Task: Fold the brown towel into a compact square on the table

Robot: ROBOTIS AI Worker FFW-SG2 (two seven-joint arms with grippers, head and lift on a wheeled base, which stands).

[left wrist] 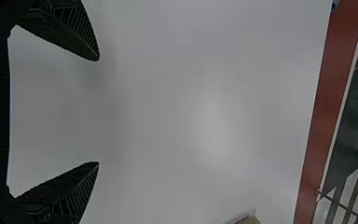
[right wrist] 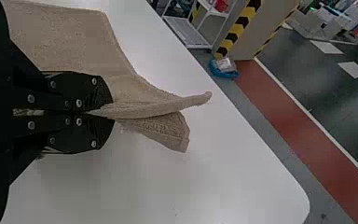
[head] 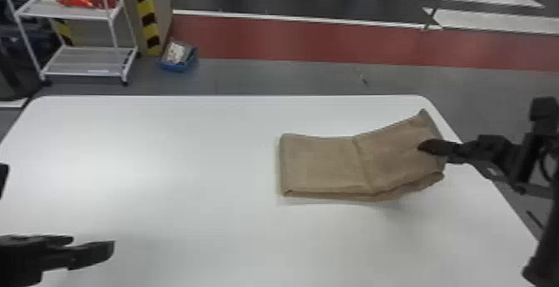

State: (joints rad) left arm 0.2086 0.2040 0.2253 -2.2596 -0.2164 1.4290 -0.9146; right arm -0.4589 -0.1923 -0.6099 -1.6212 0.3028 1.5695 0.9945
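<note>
A: Fingers?

B: Right gripper (right wrist: 111, 112), right of frame in the head view: clenched on the brown towel (head: 324, 163). Left gripper (left wrist: 97, 111), lower left there: spread, nothing between.

A: Towel where?

B: Right of centre in the head view. Left part flat on the white table (head: 166, 161), right end held up off it. Crease (head: 361, 159) between the two parts.

A: Done so far?

B: Narrow band, layers stacked along its lower edge, so probably the earlier folds are made. Not a compact square yet.

A: Left to do?

B: Likely one more fold: raised end over the flat part, edges lined up, let go, maybe a press. Hidden layers, so can't tell the fold count.
</note>
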